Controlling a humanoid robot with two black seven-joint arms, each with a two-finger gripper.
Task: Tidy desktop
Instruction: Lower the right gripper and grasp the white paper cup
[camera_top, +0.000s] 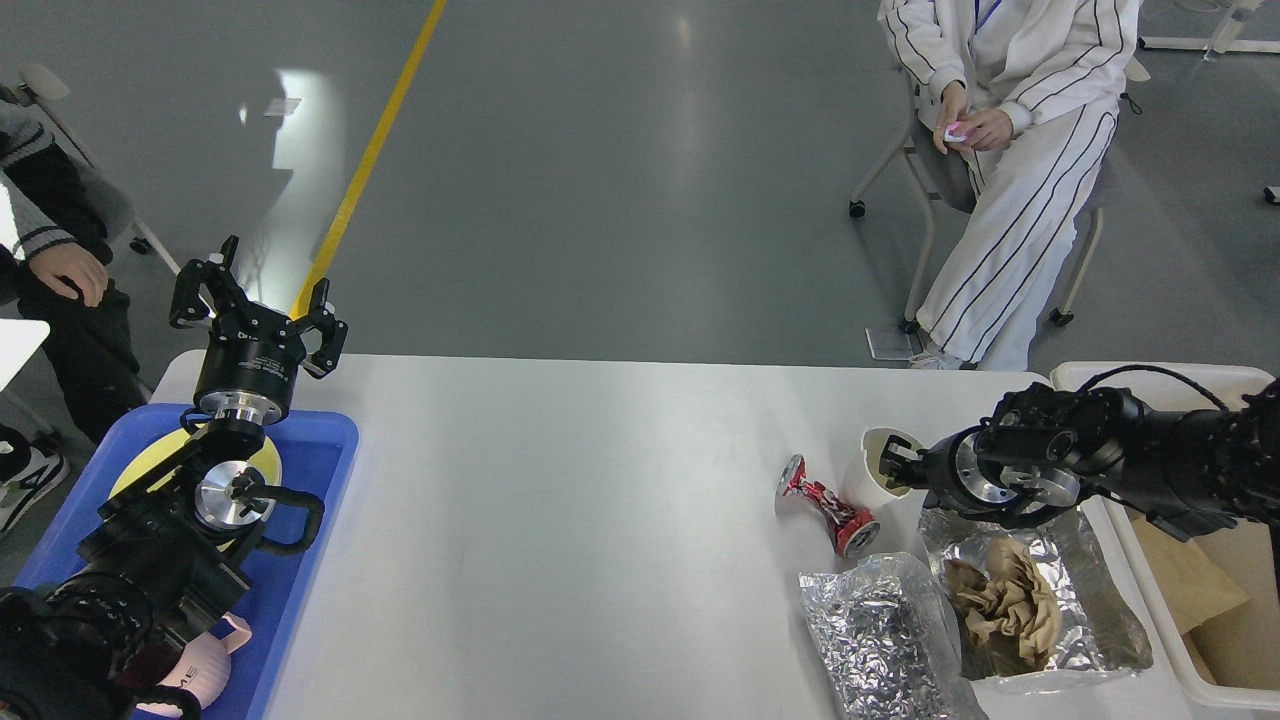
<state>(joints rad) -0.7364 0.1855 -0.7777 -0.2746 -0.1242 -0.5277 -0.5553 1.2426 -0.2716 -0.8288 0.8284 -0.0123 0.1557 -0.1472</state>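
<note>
centrally bare desktop (600, 520), left pincer (258, 305) spread at far edge, right pincer (893, 467) perhaps inside cup (872, 470), grip unclear

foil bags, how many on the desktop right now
2. One crinkled foil bag lies at the near right of the desktop. The other foil bag, open with crumpled brown paper inside, lies beside it, just under the right claw.

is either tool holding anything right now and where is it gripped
Left tool: open, holding nothing. Right tool sits at the white cup's rim; a grip cannot be told.
</note>
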